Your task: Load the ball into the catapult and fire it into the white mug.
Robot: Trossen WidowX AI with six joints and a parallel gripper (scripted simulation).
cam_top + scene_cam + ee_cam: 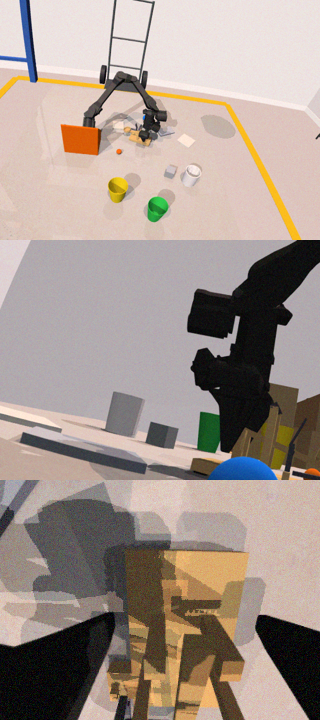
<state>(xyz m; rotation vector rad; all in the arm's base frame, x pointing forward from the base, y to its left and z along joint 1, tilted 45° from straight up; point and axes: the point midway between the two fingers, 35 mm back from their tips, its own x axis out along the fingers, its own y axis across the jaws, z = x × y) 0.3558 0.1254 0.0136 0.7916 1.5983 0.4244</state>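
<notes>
The wooden catapult (pixel 133 139) (pixel 205 465) (pixel 215 570) stands on the floor, its round cup (pixel 127 129) toward the arm's base side. The cup's contents are too small to tell. My gripper (pixel 240 442) (pixel 185 620) is open and empty, low over the catapult's base, one finger on each side of the base in the wrist view. An orange ball (pixel 118 151) (pixel 311 473) lies on the floor beside the catapult. A blue ball (pixel 144 117) (pixel 242 469) is partly hidden behind the arm in the top view. The white mug (pixel 190 178) (pixel 124 414) stands upright farther off.
A grey block (pixel 170 172) (pixel 161 435) stands near the mug. A yellow cup (pixel 117 192) and a green cup (pixel 155 213) (pixel 208 432) stand in front. A grey slab (pixel 166 132) (pixel 82 453) and a pale tile (pixel 186 140) lie nearby. An orange panel (pixel 80 140) stands before the arm's base.
</notes>
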